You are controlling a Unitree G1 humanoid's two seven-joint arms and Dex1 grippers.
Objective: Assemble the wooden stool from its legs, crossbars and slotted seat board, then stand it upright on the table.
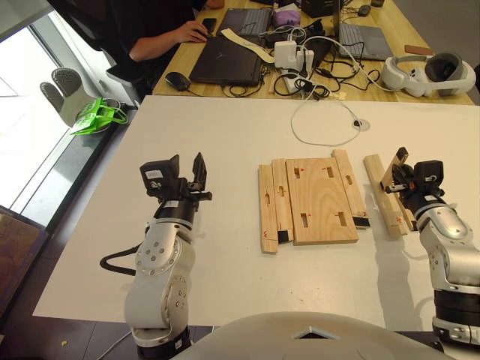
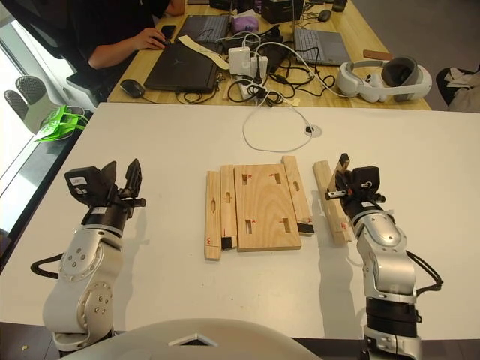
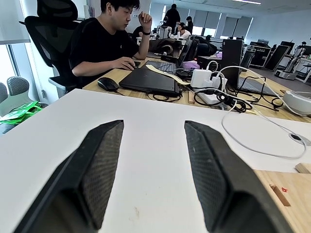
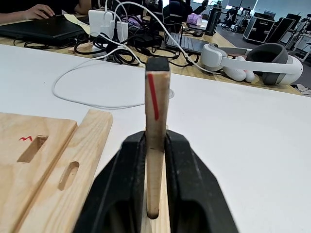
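The slotted seat board lies flat mid-table. Two slotted wooden bars lie along its left edge and one bar along its right edge. Another wooden bar lies farther right, under my right gripper. That gripper is shut on a thin wooden crossbar with a red line on its end, held edge-up between the black fingers. My left gripper hovers over bare table left of the parts, its fingers open and holding nothing.
A white cable loops on the table behind the board. Beyond the white table is a wooden desk with laptops, chargers and a headset; a person works there. A chair stands off the left edge.
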